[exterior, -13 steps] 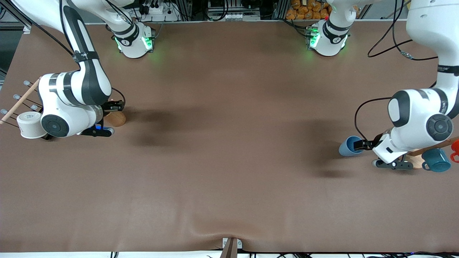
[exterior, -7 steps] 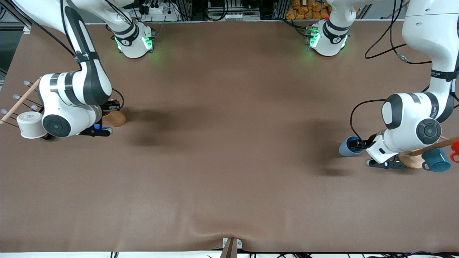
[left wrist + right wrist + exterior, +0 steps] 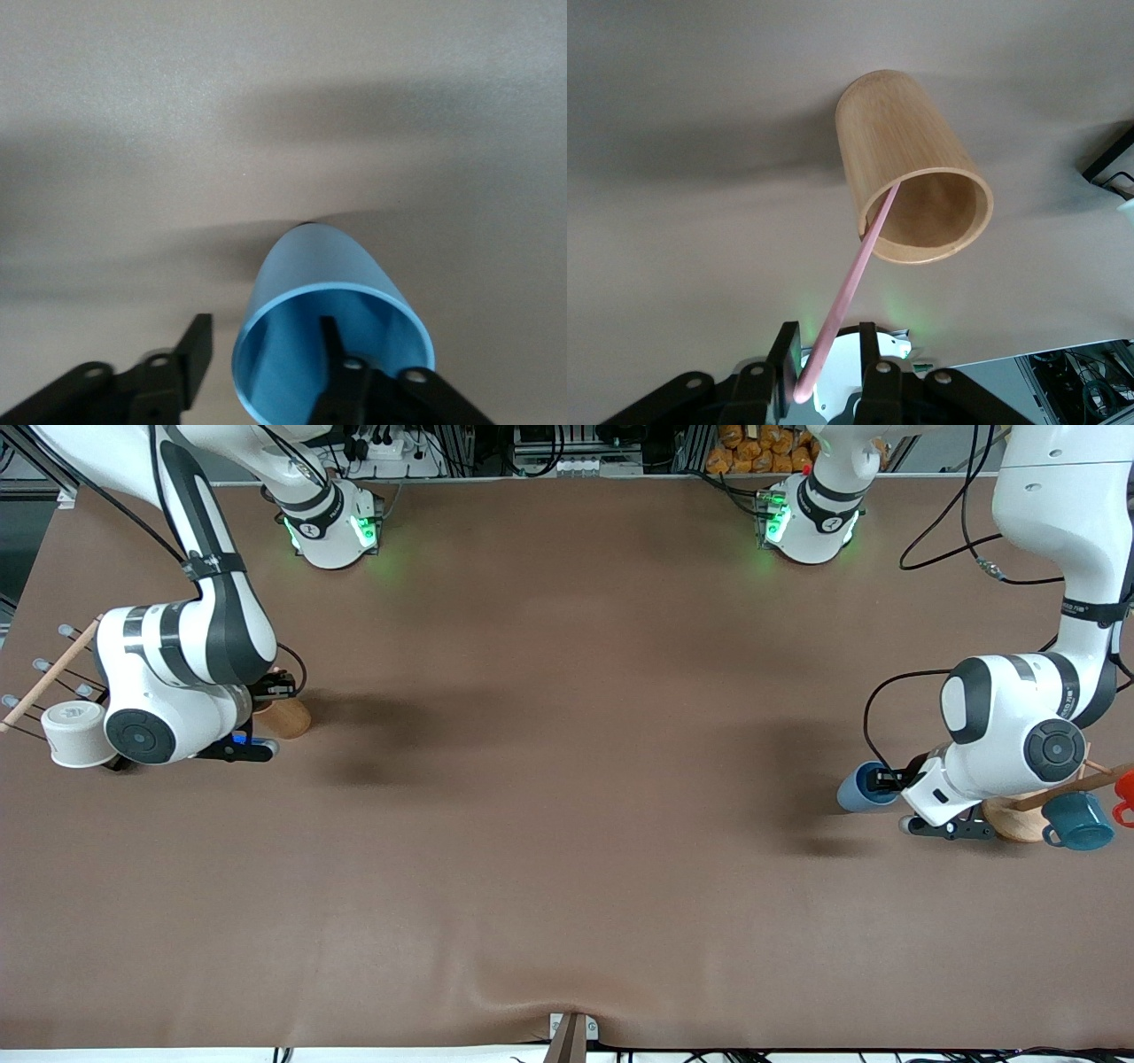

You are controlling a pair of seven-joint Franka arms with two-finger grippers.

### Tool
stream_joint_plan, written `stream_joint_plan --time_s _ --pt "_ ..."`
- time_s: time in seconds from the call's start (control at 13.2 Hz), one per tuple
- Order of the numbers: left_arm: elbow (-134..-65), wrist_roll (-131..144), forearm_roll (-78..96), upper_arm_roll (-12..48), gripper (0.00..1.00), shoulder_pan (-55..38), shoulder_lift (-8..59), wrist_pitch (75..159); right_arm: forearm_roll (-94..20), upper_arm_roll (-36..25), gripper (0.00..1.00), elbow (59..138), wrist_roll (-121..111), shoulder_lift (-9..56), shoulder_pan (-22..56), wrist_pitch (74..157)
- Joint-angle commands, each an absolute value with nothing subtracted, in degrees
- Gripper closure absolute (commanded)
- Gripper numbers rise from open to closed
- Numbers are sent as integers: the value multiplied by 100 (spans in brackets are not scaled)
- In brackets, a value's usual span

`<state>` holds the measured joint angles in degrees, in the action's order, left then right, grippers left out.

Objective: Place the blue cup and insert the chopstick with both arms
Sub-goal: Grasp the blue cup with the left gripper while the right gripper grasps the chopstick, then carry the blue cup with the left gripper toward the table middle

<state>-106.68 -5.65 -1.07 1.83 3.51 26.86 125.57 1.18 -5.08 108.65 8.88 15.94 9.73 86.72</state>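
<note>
Neither half of the job looks finished, and neither arm has its thing in hand yet. The left gripper [image 3: 886, 780] is closing on the blue cup's wall, one finger inside the mouth and one outside, as the left wrist view shows [image 3: 332, 345]; the cup sits just beside the wooden rack base [image 3: 1010, 820] at the left arm's end of the table, on the side away from the teal mug [image 3: 1076, 820], and whether it rests on the table [image 3: 567, 779] or hangs just above it I cannot tell.

The right gripper [image 3: 276, 686] is above the tan wooden cup [image 3: 285, 717], and its jaws are loosely around the upper end of the chopstick [image 3: 843, 305]; the stick's lower end is inside that wooden cup (so it is neither gripped nor drawn out).

By my reading, the grasps are still to be closed; what is left after that is to carry the blue cup to its place and set it upright, let go, lift the chopstick clear of the wooden cup, bring it over, and drop it into the blue one.
</note>
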Motion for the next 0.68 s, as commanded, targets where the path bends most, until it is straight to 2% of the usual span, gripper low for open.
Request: stream_joint_plan --time_s 0.0,0.23,0.53,0.6 --pt "-10688 -659 -44 202 100 352 2663 12630 193 -519 74 10837 923 1494 1011 8561" --pt "-10670 -685 -53 324 100 343 2436 12595 193 -519 83 10819 932 1494 1011 8543" --pt "-10539 -651 -44 781 100 334 1961 12104 193 -519 87 10819 932 1503 1011 8517" --pt "-10486 -616 -44 948 100 334 1925 12007 185 -519 83 10819 975 1512 1011 8517"
